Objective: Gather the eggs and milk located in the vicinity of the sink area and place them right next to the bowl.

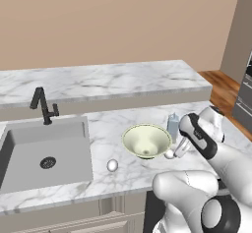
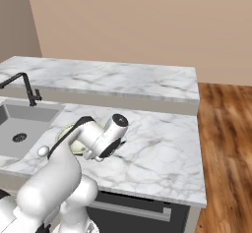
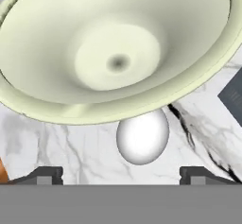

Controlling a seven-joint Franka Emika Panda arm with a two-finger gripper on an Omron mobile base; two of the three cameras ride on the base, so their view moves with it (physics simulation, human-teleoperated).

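The cream-green bowl (image 1: 146, 141) stands on the marble counter right of the sink (image 1: 47, 153). Just behind its right side is the pale blue milk carton (image 1: 173, 124), upright. One white egg (image 1: 169, 154) lies on the counter against the bowl's right front rim. My gripper (image 1: 179, 149) hangs just above and beside that egg. In the hand view the egg (image 3: 142, 137) rests below the bowl's rim (image 3: 94, 112), ahead of my open gripper (image 3: 122, 176), whose fingertips (image 3: 45, 175) stand wide apart and hold nothing. A second egg (image 1: 112, 165) lies between sink and bowl.
A black faucet (image 1: 44, 106) rises behind the sink basin. A raised marble ledge (image 1: 108, 79) runs along the back of the counter. The counter's front edge is close to both eggs. Wooden floor (image 2: 226, 143) lies to the right.
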